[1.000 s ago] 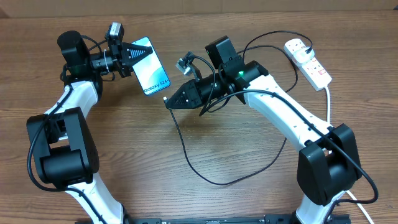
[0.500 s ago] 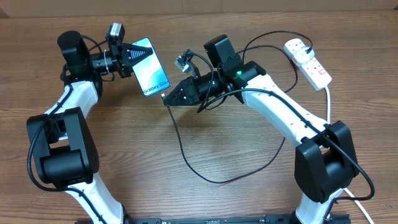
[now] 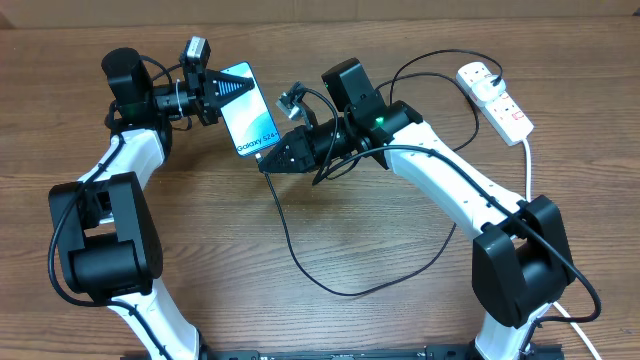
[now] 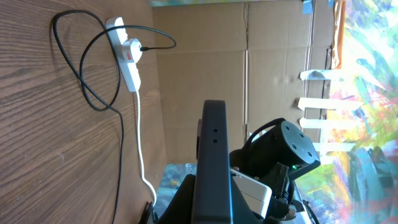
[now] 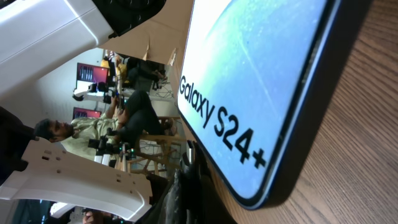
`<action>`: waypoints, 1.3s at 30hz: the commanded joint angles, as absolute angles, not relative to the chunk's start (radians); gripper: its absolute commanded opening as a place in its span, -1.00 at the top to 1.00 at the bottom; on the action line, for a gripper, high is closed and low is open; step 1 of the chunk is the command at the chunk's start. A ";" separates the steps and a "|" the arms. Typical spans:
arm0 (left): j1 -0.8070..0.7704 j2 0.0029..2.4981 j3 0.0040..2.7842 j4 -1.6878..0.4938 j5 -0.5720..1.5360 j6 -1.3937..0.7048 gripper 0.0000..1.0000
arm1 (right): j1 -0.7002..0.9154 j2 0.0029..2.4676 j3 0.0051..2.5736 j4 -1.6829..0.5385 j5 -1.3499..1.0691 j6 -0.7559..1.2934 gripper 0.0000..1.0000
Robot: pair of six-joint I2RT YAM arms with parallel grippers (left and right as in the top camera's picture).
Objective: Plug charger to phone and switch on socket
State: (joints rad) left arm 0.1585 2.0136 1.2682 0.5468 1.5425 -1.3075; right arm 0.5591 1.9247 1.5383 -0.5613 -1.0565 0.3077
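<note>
Grips the Galaxy S24+ phone [image 3: 252,118] by its top end in the clamped left gripper [image 3: 218,92], at 11 o'clock on the table. Pinches the charger [image 3: 300,255] tip in the closed right gripper [image 3: 268,164], just at the phone's lower edge. Shows the white power strip [image 3: 497,100] at 2 o'clock.

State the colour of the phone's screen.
The phone screen is bright blue-cyan with dark lettering, black-framed; clearest in the right wrist view.
</note>
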 commanded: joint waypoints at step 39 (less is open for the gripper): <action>0.121 2.001 1.277 0.554 1.560 -1.316 0.92 | 0.528 1.932 1.551 -0.538 -1.040 0.323 0.93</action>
State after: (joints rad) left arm 0.1535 2.0136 1.2682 0.5472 1.5394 -1.3102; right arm 0.5365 1.9247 1.5383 -0.5537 -1.0439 0.3149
